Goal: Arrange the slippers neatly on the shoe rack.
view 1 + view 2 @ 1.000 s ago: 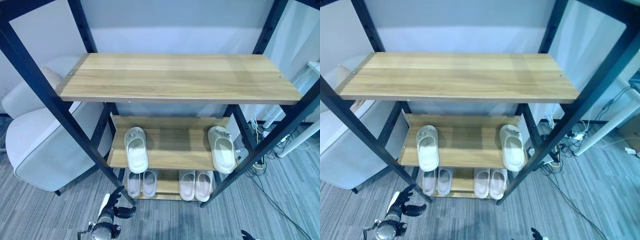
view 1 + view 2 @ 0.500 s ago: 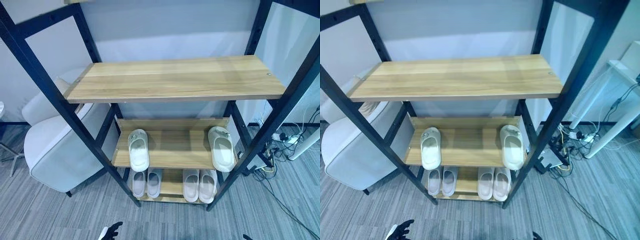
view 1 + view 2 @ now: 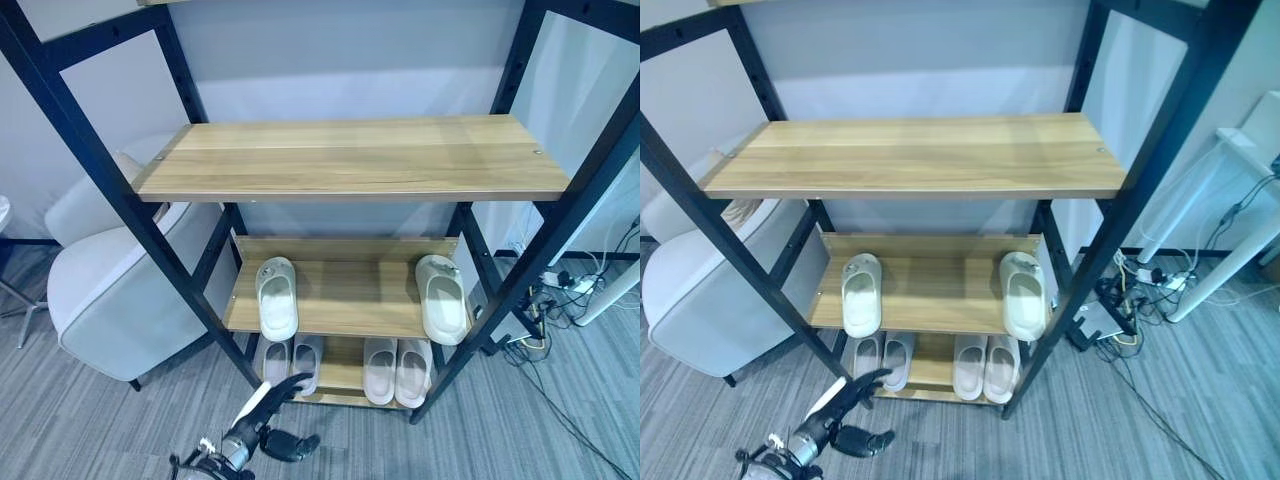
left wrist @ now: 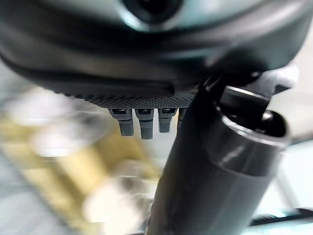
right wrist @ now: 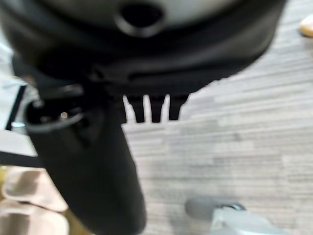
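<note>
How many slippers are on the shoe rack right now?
6: two on the middle shelf, left slipper and right slipper; left pair and right pair on the bottom shelf. More may be hidden.

slippers (image 3: 277,297): six I count, two on the middle shelf, four on the bottom
shelves (image 3: 350,158): three
armchair (image 3: 110,290): one

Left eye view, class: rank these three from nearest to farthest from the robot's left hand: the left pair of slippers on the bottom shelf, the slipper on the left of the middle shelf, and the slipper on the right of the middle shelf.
Measured from the left hand, low in front of the rack:
1. Left pair of slippers, bottom shelf, just beyond the fingertips.
2. Left slipper, middle shelf, above that pair.
3. Right slipper, middle shelf, far right end.
</note>
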Available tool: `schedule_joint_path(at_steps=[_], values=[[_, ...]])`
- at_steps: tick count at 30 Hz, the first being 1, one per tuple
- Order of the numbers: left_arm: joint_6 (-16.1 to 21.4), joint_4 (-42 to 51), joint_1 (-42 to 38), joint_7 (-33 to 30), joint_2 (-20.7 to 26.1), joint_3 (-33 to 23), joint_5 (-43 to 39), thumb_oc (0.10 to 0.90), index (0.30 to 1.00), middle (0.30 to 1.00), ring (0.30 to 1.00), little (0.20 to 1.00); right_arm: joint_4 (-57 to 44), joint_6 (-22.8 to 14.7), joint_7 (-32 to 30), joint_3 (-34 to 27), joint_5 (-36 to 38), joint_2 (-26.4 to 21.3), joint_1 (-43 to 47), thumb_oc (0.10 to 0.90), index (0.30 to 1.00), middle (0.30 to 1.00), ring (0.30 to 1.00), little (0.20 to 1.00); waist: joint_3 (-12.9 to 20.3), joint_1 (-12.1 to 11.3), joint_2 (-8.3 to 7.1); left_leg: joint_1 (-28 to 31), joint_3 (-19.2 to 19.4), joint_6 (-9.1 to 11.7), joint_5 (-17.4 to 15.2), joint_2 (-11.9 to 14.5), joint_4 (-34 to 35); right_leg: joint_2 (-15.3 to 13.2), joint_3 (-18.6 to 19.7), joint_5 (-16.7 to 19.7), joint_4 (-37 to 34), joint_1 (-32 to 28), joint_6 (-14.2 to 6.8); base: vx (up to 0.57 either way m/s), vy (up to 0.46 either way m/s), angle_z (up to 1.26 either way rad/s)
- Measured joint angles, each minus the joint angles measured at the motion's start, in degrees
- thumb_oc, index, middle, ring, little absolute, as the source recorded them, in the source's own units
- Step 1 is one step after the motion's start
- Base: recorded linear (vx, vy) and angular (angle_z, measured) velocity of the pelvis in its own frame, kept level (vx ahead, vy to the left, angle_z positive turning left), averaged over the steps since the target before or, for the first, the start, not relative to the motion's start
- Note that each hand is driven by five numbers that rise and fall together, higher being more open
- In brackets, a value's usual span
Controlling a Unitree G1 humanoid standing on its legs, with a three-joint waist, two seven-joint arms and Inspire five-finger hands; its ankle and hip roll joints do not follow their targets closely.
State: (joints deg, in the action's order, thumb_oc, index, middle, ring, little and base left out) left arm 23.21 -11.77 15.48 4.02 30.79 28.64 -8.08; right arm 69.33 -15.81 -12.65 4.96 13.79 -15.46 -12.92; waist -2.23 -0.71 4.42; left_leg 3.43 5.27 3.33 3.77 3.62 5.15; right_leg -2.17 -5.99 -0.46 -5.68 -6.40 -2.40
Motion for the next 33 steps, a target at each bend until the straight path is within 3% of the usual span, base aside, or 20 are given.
schedule_joint_path(at_steps=[5, 11, 15, 17, 24, 33], values=[[-3.65, 2.72, 0.33, 7.41, 1.36, 0.21, -9.21, 0.800, 0.900, 0.900, 0.900, 0.900, -0.12, 0.22, 0.15, 0.15, -1.11, -0.24, 0.34, 0.800, 0.900, 0.900, 0.900, 0.900, -0.55, 0.06, 2.16, -0.18, 0.27, 0.01, 0.02, 0.18, -0.01, 0.10, 0.14, 0.09, -0.01, 0.30, -0.12, 0.00, -0.001, -0.03], [-4.99, 9.96, -0.82, 10.57, 2.55, 0.73, -14.52, 0.800, 0.900, 0.900, 0.900, 0.900, -0.50, 0.25, 0.12, 1.29, -2.02, -1.35, 1.02, 0.800, 0.900, 0.900, 0.900, 0.900, -0.85, 0.02, 1.86, -0.63, 0.10, 0.05, 0.07, 0.21, -0.01, 0.14, -0.06, 0.10, -0.01, 0.65, -0.12, 0.00, -0.001, 0.01], [-4.67, 10.68, -7.89, 8.70, 0.24, 2.21, -13.77, 0.800, 0.900, 0.900, 0.900, 0.900, -0.52, 0.30, 0.18, 1.91, -2.19, -1.17, 1.76, 0.800, 0.900, 0.900, 0.900, 0.900, -1.32, 0.12, 1.15, -0.73, -0.14, 0.09, 0.12, 0.20, -0.02, 0.16, -0.21, 0.10, -0.01, 0.68, -0.12, 0.01, -0.002, 0.02], [-4.51, 10.84, -15.38, 4.26, 0.19, 4.58, -7.05, 0.800, 0.900, 0.900, 0.900, 0.900, -0.59, 0.28, 0.00, 2.34, -2.25, -1.00, 2.02, 0.800, 0.900, 0.900, 0.900, 0.900, -1.53, 0.81, 0.83, -0.89, -0.43, 0.08, 0.19, 0.14, -0.02, 0.14, -0.28, 0.11, 0.00, 0.74, -0.13, 0.02, -0.001, 0.05], [-0.40, 11.84, -27.47, -7.72, -1.80, 4.59, 7.83, 0.800, 0.900, 0.900, 0.900, 0.900, -0.93, 0.29, -0.12, 2.56, -2.30, 0.58, 1.86, 0.800, 0.900, 0.900, 0.900, 0.900, -1.99, 3.60, 0.13, -1.04, -0.67, 0.08, 0.20, 0.05, -0.03, 0.03, -0.57, 0.36, 0.38, 0.84, 0.06, 0.02, 0.002, 0.00], [0.28, 5.59, -31.75, -19.38, -0.56, 3.65, 25.97, 0.800, 0.900, 0.900, 0.900, 0.900, 0.11, 0.28, -0.35, 2.44, -2.25, 0.78, 1.87, 0.800, 0.900, 0.900, 0.900, 0.900, -2.09, 4.70, -0.09, -1.21, 0.52, 0.09, 0.19, 0.19, -0.02, 0.06, 0.17, 0.32, 0.36, 1.53, -0.24, 0.02, -0.003, -0.06]])
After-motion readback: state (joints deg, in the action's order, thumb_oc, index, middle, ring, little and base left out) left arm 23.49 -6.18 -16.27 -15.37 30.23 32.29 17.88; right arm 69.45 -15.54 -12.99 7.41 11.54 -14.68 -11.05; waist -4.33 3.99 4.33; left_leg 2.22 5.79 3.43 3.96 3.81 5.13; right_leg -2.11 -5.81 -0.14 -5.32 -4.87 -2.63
